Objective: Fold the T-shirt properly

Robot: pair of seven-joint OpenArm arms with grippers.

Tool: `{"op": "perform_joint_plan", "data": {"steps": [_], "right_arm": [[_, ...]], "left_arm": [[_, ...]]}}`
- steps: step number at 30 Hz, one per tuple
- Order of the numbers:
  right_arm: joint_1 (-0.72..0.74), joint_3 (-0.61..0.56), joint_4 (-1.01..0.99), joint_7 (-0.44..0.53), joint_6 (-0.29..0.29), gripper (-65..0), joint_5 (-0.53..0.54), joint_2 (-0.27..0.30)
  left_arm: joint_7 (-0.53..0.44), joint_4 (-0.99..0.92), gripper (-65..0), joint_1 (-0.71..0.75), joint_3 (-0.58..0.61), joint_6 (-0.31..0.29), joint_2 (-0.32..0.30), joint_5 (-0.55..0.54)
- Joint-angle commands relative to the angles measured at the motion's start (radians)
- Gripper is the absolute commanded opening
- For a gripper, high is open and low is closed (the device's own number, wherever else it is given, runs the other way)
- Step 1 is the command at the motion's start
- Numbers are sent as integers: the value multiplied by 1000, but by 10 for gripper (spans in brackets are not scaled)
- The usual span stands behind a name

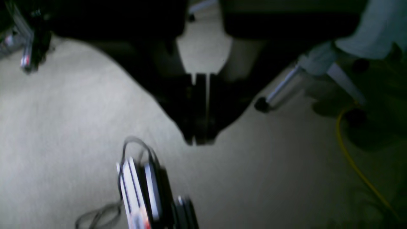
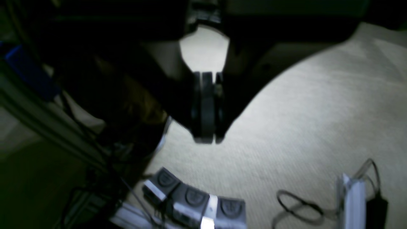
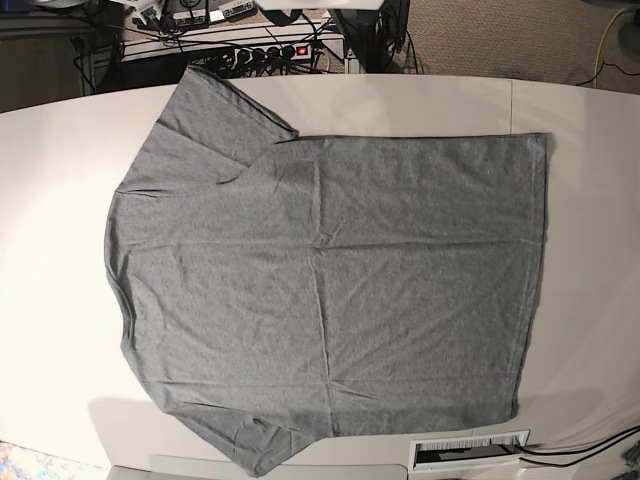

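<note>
The T-shirt [image 3: 330, 290] lies spread flat on the white table [image 3: 580, 120] in the base view. It is plain heather grey, with the neck end at the left and the hem at the right. One sleeve [image 3: 215, 110] points to the far edge, the other [image 3: 250, 450] to the near edge. Neither arm shows in the base view. In the left wrist view my left gripper [image 1: 200, 140] is shut on nothing, hanging over beige carpet. My right gripper [image 2: 206, 140] is likewise shut and empty above carpet. The shirt does not show in either wrist view.
A power strip [image 3: 265, 50] and tangled cables sit behind the table's far edge. A white barcode label [image 3: 470, 450] lies at the near edge. On the floor are a chair leg [image 1: 286, 86], a yellow cable [image 1: 356, 159] and black adapters [image 2: 194, 200].
</note>
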Motion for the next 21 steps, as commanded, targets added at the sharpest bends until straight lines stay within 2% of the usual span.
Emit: {"op": "perform_joint_plan", "data": {"steps": [1,11,15,18,21], "right_arm": [[-27,6,38,9,2,-650,6,33],[-185,9,374,-3,0,-650,-109,124],[-207,9,463,-24,-6,-650,-129,147],[-206,9,506,-57,-8,-650,-158,154],[-207,9,540,-60,-10,-650,-169,169]], "left_arm": [[-5,35,-650,44,-27,7,-11,2],[2,359,-650,248,-364,7,-11,2],[3,475,-650,316,-461,6,-11,5],[19,559,-650,370,-504,5,-15,87],[45,636,-650,411,-505,2,-52,183]]}}
